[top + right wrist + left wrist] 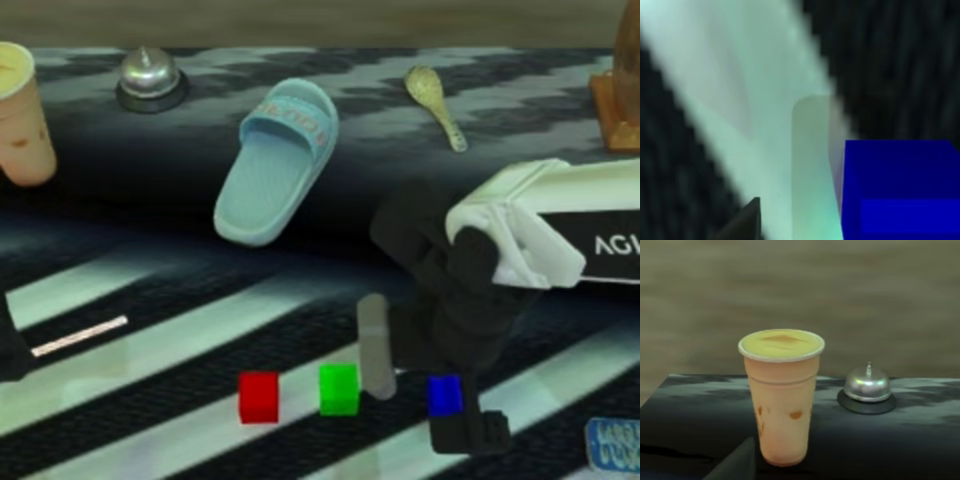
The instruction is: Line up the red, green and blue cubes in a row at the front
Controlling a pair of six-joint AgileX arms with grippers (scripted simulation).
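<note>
Blue cube (445, 394) between right gripper's (420, 395) spread fingers, cup (781, 395) in top and left wrist views

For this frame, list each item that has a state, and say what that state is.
red cube: on the table, leftmost in the front row.
green cube: on the table, middle of the row, apart from the red.
blue cube: at the row's right end, right pincer over it; grasp unclear.
slipper: lying sole down.
cup: upright, full.
bell: upright.
spoon: lying flat.
left arm: parked at the left edge.
</note>
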